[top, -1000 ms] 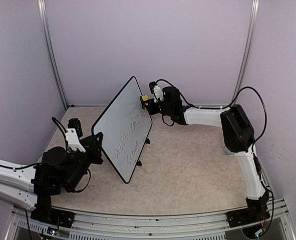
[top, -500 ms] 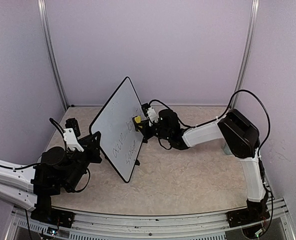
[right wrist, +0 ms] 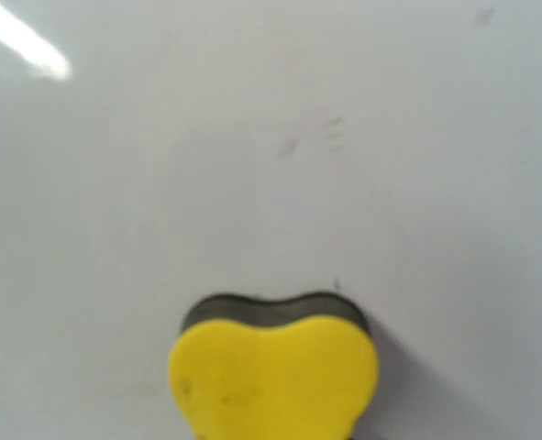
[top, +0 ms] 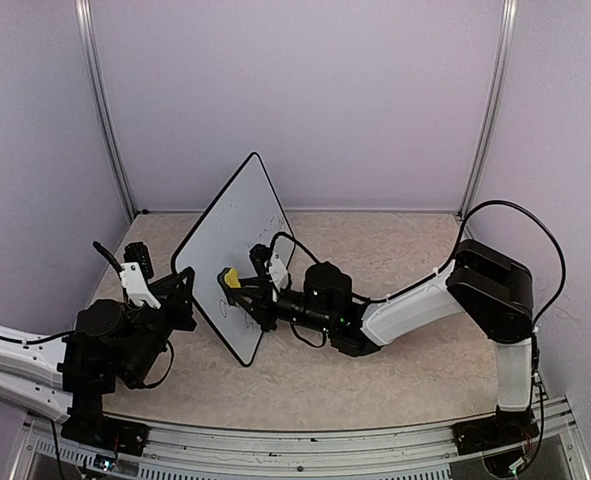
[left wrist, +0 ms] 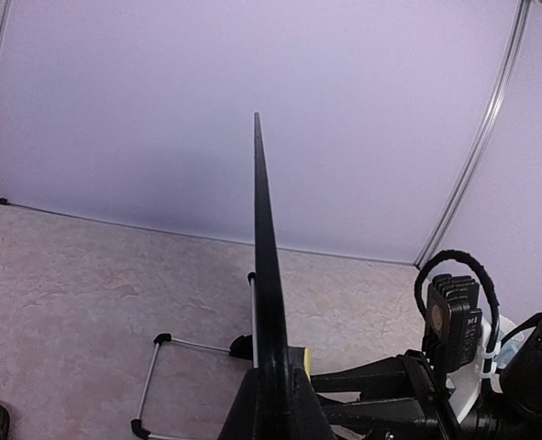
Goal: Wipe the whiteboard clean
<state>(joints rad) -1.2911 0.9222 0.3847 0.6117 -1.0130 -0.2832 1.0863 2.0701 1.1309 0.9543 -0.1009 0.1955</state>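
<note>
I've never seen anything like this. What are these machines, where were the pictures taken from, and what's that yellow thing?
These are two robot arms bolted to a table. One picture looks down from above; the other two come from cameras on each wrist. The left pincer is clamped on the edge of a whiteboard, which its camera sees edge-on. The right pincer holds a yellow sponge against the board's face, where only faint marks show.
</note>
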